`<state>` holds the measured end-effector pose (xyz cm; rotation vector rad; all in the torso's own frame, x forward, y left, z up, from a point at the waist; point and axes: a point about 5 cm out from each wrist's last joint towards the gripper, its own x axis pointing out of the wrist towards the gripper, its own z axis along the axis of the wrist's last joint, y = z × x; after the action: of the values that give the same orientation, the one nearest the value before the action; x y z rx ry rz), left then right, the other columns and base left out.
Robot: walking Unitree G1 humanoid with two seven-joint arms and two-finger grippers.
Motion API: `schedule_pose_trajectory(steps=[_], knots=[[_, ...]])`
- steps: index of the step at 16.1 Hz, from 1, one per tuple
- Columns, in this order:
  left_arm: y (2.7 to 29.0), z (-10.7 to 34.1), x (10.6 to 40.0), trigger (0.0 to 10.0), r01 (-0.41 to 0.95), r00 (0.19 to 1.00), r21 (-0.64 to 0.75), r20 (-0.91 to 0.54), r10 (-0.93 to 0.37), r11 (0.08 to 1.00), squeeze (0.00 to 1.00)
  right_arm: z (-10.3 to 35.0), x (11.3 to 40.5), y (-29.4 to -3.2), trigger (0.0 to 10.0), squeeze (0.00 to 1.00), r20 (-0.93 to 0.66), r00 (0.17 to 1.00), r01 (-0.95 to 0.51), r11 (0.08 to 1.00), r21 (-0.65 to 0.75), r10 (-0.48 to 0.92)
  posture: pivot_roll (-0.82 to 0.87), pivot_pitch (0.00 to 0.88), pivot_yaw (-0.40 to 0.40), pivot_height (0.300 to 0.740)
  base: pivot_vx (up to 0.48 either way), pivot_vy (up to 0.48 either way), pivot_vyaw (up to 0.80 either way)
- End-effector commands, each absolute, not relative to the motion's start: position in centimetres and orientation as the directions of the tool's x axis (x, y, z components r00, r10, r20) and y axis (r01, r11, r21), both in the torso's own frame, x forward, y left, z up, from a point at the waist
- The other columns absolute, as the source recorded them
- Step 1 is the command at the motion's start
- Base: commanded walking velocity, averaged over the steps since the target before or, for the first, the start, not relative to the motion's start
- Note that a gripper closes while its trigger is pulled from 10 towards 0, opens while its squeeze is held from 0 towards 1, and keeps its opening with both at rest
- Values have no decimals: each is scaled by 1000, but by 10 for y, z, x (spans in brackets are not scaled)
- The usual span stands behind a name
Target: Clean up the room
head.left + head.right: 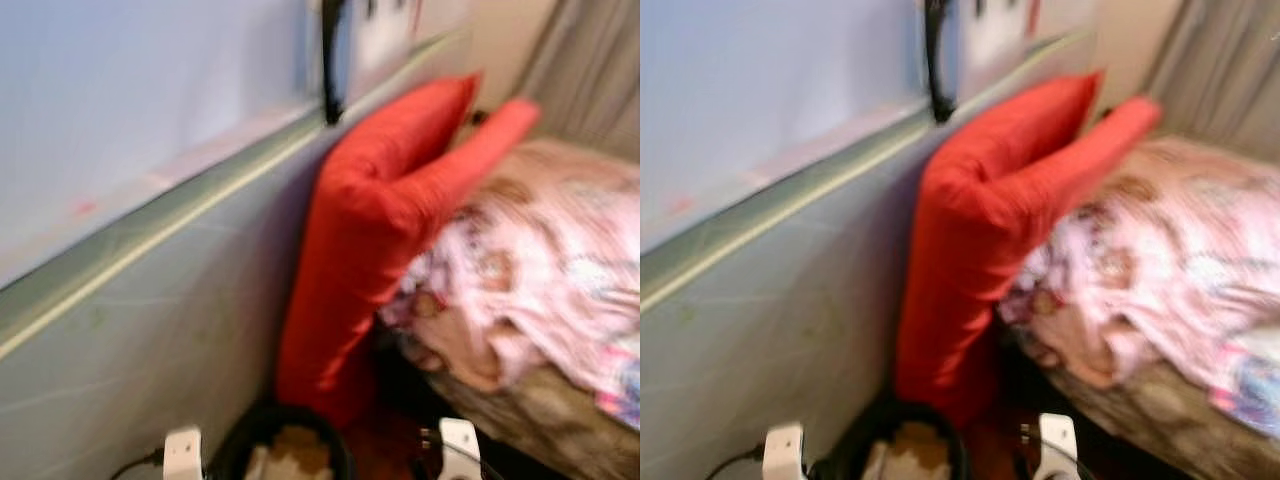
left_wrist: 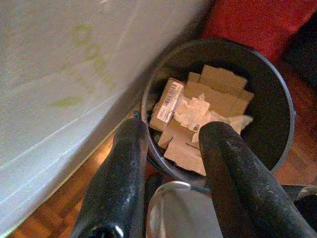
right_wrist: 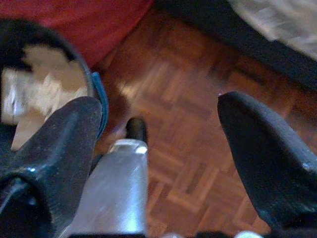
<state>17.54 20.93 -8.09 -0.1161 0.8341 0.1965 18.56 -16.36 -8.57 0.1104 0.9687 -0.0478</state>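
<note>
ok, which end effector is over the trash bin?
The left end effector: its open fingers frame the black bin of cardboard scraps. The right end effector, also open, sits over bare parquet floor beside it.

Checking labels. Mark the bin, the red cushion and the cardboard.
bin (image 2: 277,106): left wrist view, inner wall.
red cushion (image 1: 350,240): left eye view, middle of its face.
cardboard (image 2: 218,91): left wrist view, top flap.

Red cushion (image 1: 370,240) agst wall (image 1: 150,330)

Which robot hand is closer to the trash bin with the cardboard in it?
Left. The left tool sits open right at the trash bin rim; the right tool is open over the wood floor beside it.
</note>
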Motion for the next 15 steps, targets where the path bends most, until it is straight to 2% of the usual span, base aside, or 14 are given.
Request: schedule_pose_trajectory(steps=[1,4,8,10,13,15], knots=[[215,-84,167,10000,-233,634,-8,-759,146,972,0,-85,188,-158,10000,0,-817,576,84,993,88,24,88,19,-56,740,0,0,0],[222,-86,157,10000,-234,627,-3,-765,149,972,0,-84,189,-159,10000,0,-810,587,98,991,96,20,88,19,-55,740,0,0,0],[221,-84,162,10000,-215,645,6,-750,146,977,0,-84,189,-161,10000,0,-808,589,99,991,95,18,87,22,-54,740,0,0,0],[208,-80,177,10000,-203,659,2,-739,138,979,0,-84,188,-161,10000,0,-812,584,101,991,93,16,83,14,-50,740,0,-307,0],[203,-79,182,10000,-201,662,2,-736,137,980,0,-84,188,-161,10000,0,-811,585,97,991,91,18,86,9,-52,740,0,-291,0],[203,-79,182,10000,-200,662,4,-736,138,980,0,-84,188,-161,10000,0,-809,588,96,991,91,18,88,6,-53,740,0,0,0]])
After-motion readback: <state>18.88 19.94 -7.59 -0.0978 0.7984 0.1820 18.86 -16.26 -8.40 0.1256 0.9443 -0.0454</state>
